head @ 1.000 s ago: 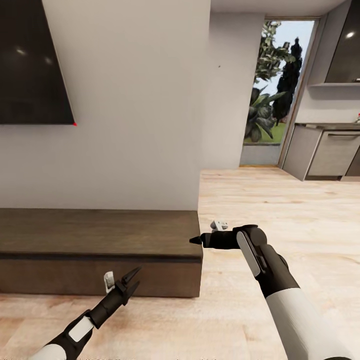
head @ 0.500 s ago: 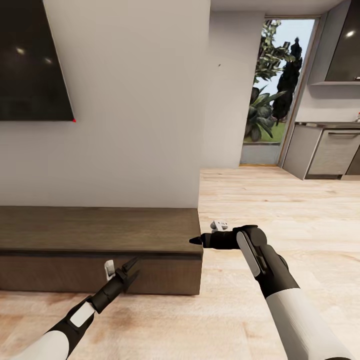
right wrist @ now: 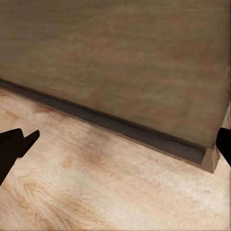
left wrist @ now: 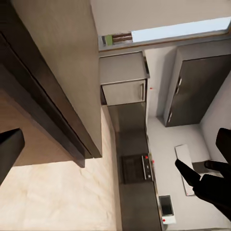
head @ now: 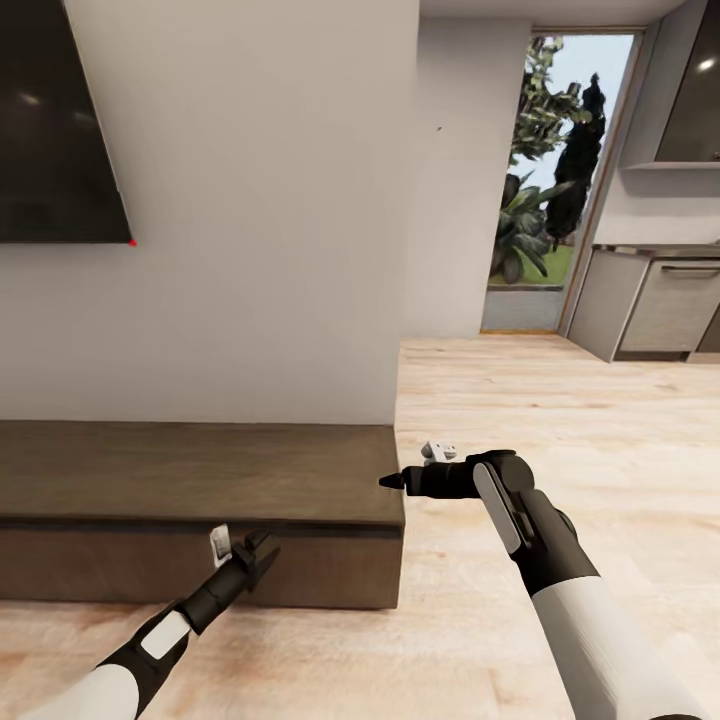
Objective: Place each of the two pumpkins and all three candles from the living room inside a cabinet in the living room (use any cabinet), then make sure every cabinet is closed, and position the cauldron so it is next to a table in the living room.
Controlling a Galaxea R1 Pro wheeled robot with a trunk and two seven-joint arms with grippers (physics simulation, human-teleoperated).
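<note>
The cabinet is a long, low, dark brown unit against the white wall, and its plain front panels look shut. My left gripper is open, low on the floor side, with its fingertips close to the front panel near the right end. The left wrist view looks along the cabinet's edge between the spread fingers. My right gripper is open and points at the cabinet's top right corner. Below it are the cabinet top and the floor. The pumpkins, candles, cauldron and table are out of view.
A dark television hangs on the wall above the cabinet. Light wood floor stretches to the right towards a glazed doorway with plants and grey kitchen units.
The head view has shifted slightly, moving the television leftward and the cabinet lower in the picture. My left gripper has moved in closer to the cabinet's front panel. The right arm holds still.
</note>
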